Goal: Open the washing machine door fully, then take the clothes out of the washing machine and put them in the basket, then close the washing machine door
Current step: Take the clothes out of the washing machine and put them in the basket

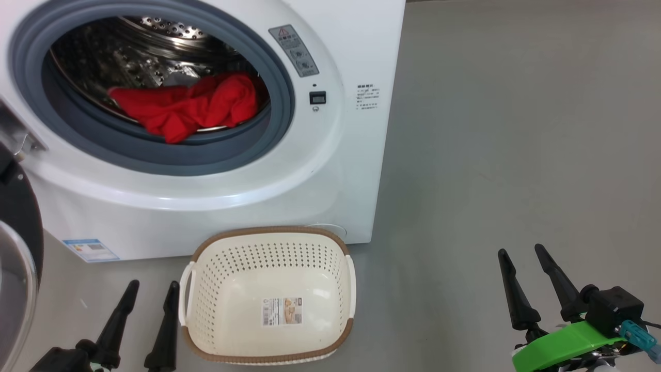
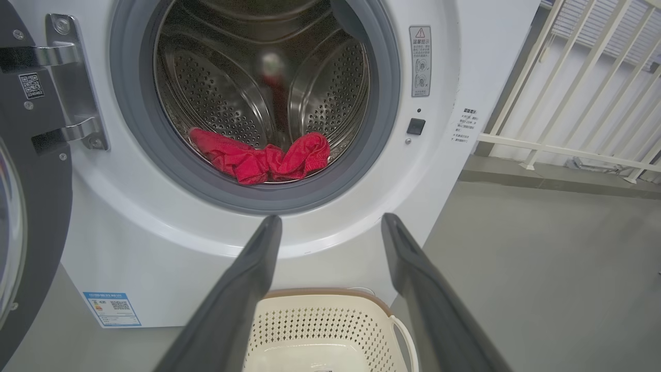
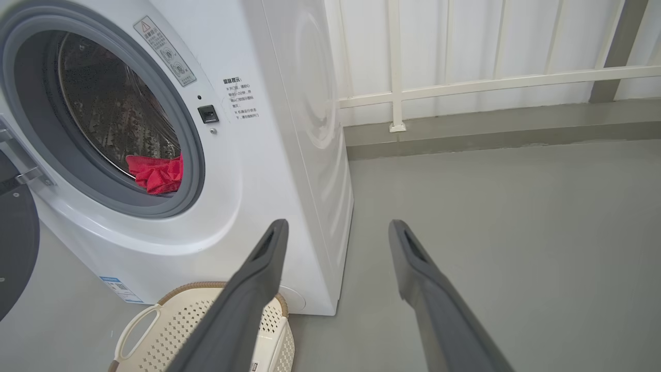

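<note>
**Both pincers spread and empty; red clothes lie in the drum**

At the far left the washing machine door (image 1: 25, 227) stands swung out. The frame edge cuts it off, so just a slice of its black rim and glass shows. Next to it the left pincer (image 1: 154, 285) sits low over the floor (image 1: 516, 129), its fingers leaning a little rightward toward the machine. Its jaws are apart with nothing between them, and its wrist runs off the bottom edge. Just right of it the basket (image 1: 268, 231) stands on the floor close before the washing machine (image 1: 330, 170), a paper label (image 1: 281, 311) on its bottom. In the left wrist view the fingers cover part of it. Above, the clothes (image 1: 191, 108) lie bunched at the front of the drum (image 1: 155, 46), reaching the inner lip of the grey gasket (image 1: 206, 155). In the right wrist view the gasket hides most of them. Well to the right, the right pincer (image 1: 520, 251) sits low, tilted slightly leftward, jaws apart and empty, with a green bracket (image 1: 563, 343) at its wrist and the arm cut off below
</note>
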### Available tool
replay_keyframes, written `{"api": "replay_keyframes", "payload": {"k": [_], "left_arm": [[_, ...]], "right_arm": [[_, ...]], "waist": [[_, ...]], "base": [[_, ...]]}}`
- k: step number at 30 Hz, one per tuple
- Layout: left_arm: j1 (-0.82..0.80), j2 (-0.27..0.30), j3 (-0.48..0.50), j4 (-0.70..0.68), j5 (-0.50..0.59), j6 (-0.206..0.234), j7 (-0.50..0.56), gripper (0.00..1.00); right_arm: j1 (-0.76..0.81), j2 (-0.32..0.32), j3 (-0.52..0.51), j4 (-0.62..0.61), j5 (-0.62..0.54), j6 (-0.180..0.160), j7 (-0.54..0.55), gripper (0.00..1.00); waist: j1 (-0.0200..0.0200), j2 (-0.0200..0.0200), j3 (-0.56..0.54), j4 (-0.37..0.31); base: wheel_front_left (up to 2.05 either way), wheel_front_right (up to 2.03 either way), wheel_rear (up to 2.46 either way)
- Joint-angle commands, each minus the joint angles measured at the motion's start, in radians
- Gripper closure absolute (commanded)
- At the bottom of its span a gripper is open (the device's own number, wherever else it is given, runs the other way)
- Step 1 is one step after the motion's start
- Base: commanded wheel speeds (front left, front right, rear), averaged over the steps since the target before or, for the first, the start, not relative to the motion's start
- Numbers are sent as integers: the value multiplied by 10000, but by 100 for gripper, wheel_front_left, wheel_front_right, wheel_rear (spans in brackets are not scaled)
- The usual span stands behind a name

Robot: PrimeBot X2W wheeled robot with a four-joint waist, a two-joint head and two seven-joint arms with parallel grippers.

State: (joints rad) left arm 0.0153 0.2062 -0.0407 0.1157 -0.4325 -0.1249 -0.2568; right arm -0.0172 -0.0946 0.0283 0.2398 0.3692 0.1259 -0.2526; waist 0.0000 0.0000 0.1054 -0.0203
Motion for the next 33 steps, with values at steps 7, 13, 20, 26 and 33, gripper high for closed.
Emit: {"api": "replay_keyframes", "payload": {"k": [7, 13, 20, 26, 33], "left_arm": [[-409, 167, 477, -256, 92, -58, -49, 0], [-412, 168, 437, -211, 95, -58, -49, 0], [-436, 148, 417, -145, 52, -58, -49, 0], [-479, 156, 373, -46, 54, -58, -49, 0], [-939, 218, 100, 335, 49, -58, -49, 0]], "right_arm": [[-143, -95, 250, -244, -39, 48, -92, 0], [-133, -85, 226, -231, -46, 48, -92, 0], [-137, -92, 230, -241, -40, 48, -92, 0], [-190, -79, 224, -254, -46, 48, -92, 0], [-323, -1, 265, -306, -75, 48, -92, 0]], "waist": [[0, 0, 15, -16], [0, 0, 9, -18], [0, 0, 34, -1], [0, 0, 112, -4], [0, 0, 408, -72]], "base": [[22, -22, 0], [0, 0, 0], [0, 0, 0], [0, 0, 0], [0, 0, 0]]}}
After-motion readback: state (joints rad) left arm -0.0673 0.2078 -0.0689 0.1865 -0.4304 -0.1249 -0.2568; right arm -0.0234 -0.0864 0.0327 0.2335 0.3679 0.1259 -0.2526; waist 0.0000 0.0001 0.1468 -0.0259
